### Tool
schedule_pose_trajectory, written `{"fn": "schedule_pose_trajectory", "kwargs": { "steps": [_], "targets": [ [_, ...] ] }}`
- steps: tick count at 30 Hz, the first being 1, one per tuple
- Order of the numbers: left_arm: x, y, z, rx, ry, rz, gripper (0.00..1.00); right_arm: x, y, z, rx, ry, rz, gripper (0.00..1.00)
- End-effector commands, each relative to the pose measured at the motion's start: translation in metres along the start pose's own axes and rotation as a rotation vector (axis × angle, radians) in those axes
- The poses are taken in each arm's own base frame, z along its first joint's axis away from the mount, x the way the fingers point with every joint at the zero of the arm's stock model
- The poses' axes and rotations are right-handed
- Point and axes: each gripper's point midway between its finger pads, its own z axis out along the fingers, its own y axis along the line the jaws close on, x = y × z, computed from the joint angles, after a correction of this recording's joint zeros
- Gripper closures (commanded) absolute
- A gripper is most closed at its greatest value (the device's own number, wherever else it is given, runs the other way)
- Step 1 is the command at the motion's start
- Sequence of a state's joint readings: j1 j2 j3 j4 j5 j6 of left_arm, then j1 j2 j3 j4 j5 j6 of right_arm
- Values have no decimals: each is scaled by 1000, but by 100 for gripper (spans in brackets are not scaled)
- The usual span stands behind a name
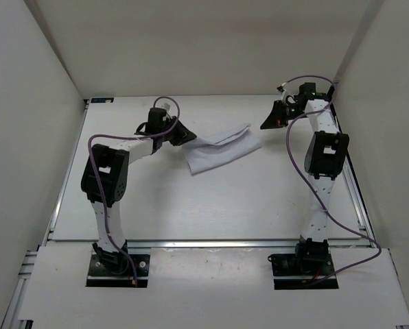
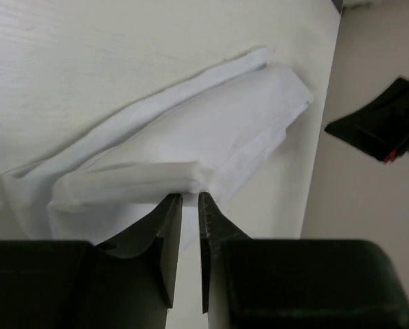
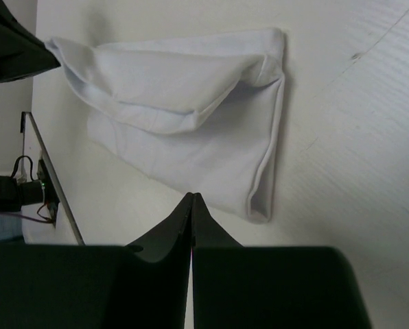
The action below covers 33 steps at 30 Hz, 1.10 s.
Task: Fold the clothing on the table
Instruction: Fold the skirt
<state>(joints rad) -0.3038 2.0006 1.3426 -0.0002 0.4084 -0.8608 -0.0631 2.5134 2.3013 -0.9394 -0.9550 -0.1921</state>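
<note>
Jaws of the left gripper (image 2: 190, 197) are about to pinch a raised fold of the clothing (image 2: 211, 130), nearly closed. Those of the right gripper (image 3: 192, 200) are fully closed and empty above the surface (image 1: 259, 199).

Soft, even light from overhead fills all three views, leaving the white bench (image 1: 211, 205) evenly bright, with only faint shadows under the arms (image 1: 105, 175). In the wrist views the clothing (image 2: 211, 130) shows gentle grey shading in its folds, while the left hand (image 2: 190, 197) and right hand (image 3: 192, 200) sit dark and slightly blurred up close.
</note>
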Motion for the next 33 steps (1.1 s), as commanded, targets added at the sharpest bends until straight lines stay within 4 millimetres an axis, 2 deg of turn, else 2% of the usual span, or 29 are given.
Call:
{"fn": "schedule_pose_trajectory", "kwargs": {
  "steps": [1, 3, 5, 7, 9, 10, 12, 13, 14, 15, 17, 20, 24, 26, 30, 31, 33],
  "targets": [
    [-40, 4, -19, 53, -211, -177, 74, -11, 45, -21, -44, -23, -74, 100],
    [-44, 29, -26, 33, -261, -253, 75, -9, 50, -23, -42, -19, -83, 100],
    [-55, 40, -30, 17, -279, -278, 77, -5, 53, -26, -46, -16, -78, 100],
    [-60, 38, -30, 15, -270, -252, 78, 1, 55, -27, -40, 2, -89, 100],
    [-69, 16, -32, 42, -277, -197, 78, 12, 56, -19, -50, 38, -81, 100],
    [-64, 11, -30, 39, -254, -162, 77, 16, 59, -18, -57, 48, -80, 100],
    [-60, -19, -25, 73, -210, -83, 79, 25, 58, -10, -67, 76, -67, 100],
    [-50, -37, -22, 95, -167, -30, 79, 28, 58, -6, -64, 88, -68, 100],
    [-36, -36, -15, 88, -113, -11, 78, 33, 59, 2, -74, 107, -59, 100],
    [-29, -40, -10, 82, -81, -2, 79, 33, 53, 2, -70, 104, -53, 100],
    [-2, -52, -3, 101, 2, 40, 81, 40, 54, 19, -77, 136, -28, 100],
    [25, -47, 0, 53, 68, 72, 82, 37, 45, 35, -86, 135, -11, 100],
    [39, -39, -8, 1, 114, 138, 82, 32, 36, 51, -78, 131, -13, 100],
    [41, -31, -9, -31, 130, 166, 82, 36, 26, 62, -81, 139, 40, 100],
    [50, -12, -9, -119, 165, 243, 84, 33, 9, 67, -76, 116, 104, 99],
    [49, -8, -8, -150, 163, 260, 85, 30, 10, 69, -84, 109, 100, 100],
    [48, -9, -6, -170, 162, 328, 86, 26, 7, 68, -107, 89, 150, 100]
  ]
}}
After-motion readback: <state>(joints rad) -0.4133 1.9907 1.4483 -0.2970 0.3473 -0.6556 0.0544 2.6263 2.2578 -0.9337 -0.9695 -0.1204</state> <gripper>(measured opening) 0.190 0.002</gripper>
